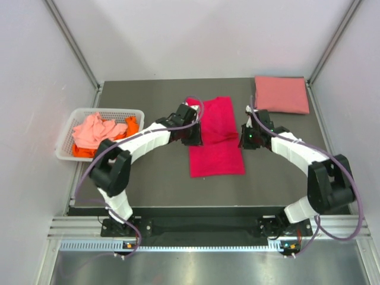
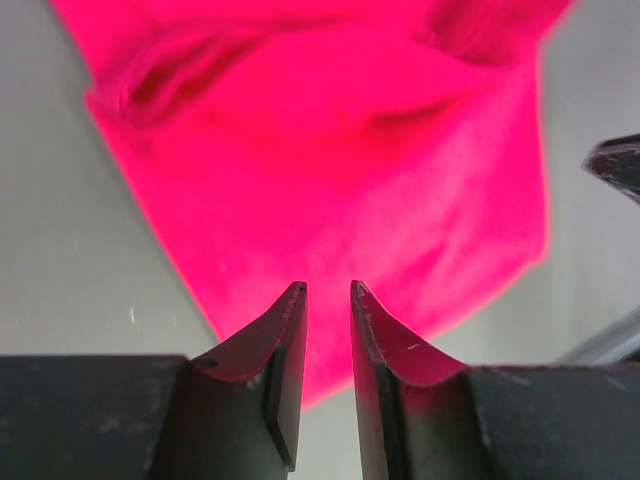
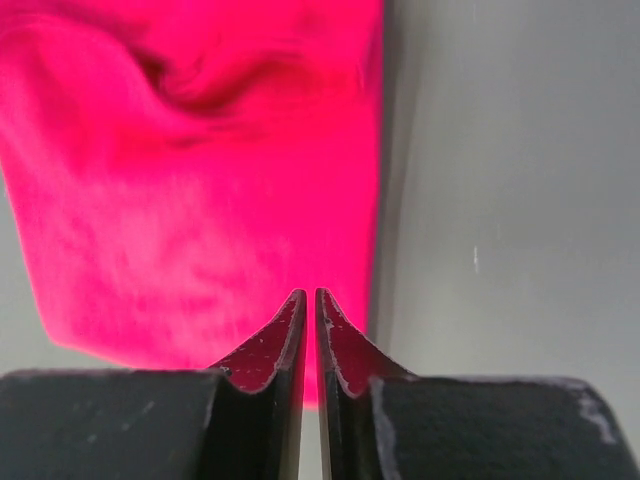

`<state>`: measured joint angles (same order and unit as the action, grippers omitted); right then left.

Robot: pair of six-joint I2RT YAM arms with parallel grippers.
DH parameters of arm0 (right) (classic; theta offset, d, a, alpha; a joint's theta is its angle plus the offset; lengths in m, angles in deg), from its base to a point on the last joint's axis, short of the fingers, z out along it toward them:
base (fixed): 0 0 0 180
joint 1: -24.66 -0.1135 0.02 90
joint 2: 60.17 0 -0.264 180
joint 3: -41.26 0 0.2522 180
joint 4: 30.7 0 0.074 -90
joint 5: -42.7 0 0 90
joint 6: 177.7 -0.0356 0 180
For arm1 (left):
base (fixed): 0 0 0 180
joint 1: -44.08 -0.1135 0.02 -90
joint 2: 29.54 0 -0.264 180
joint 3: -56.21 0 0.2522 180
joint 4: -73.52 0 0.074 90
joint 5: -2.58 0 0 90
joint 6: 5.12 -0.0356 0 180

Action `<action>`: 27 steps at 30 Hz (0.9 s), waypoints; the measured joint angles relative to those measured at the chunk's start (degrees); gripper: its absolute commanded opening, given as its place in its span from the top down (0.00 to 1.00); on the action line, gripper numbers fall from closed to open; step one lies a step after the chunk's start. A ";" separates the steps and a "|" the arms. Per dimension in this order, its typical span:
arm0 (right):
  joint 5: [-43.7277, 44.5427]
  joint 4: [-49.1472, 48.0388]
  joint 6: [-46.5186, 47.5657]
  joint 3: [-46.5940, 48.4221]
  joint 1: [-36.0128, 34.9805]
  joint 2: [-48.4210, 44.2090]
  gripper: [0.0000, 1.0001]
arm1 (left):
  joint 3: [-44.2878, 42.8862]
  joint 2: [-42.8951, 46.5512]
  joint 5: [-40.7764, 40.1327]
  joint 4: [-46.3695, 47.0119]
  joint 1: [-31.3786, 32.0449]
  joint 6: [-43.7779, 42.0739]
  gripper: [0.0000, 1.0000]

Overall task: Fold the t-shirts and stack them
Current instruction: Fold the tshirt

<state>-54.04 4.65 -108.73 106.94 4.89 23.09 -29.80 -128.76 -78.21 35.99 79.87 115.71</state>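
Note:
A bright magenta-red t-shirt lies in the middle of the table, its far half folded over and rumpled. My left gripper hovers at its left edge, open, with nothing between the fingers; the left wrist view has the shirt under the gripper. My right gripper hangs at the shirt's right edge. In the right wrist view this gripper has its jaws almost together, holding nothing, above the cloth. A folded salmon pink t-shirt lies at the back right.
A white slotted basket stands at the left edge of the table, holding a crumpled pale coral shirt and an orange one. Dark tabletop shows around the magenta shirt. Pale walls close in the sides and back.

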 measured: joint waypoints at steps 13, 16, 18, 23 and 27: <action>2.21 -0.66 3.08 19.85 0.00 22.18 0.92 | -12.70 -16.02 -5.07 -0.26 -4.98 -2.78 0.71; 2.62 -0.70 3.37 27.78 0.00 27.06 0.92 | -15.61 -18.03 -7.26 -0.02 -7.89 -2.73 0.71; 2.78 -0.72 3.48 31.32 0.00 28.94 0.91 | -16.41 -18.91 -7.61 0.24 -9.99 -2.45 0.70; 4.00 -0.59 4.22 31.87 0.02 29.18 0.84 | -14.60 -18.29 -6.23 0.59 -13.97 -2.91 0.64; 2.99 0.85 5.97 28.59 0.46 26.62 0.76 | -12.31 -15.74 -2.47 0.63 -13.57 -5.40 0.58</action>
<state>-51.05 5.50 -102.77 135.53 5.35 49.71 -42.10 -144.50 -80.68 36.62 66.29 110.31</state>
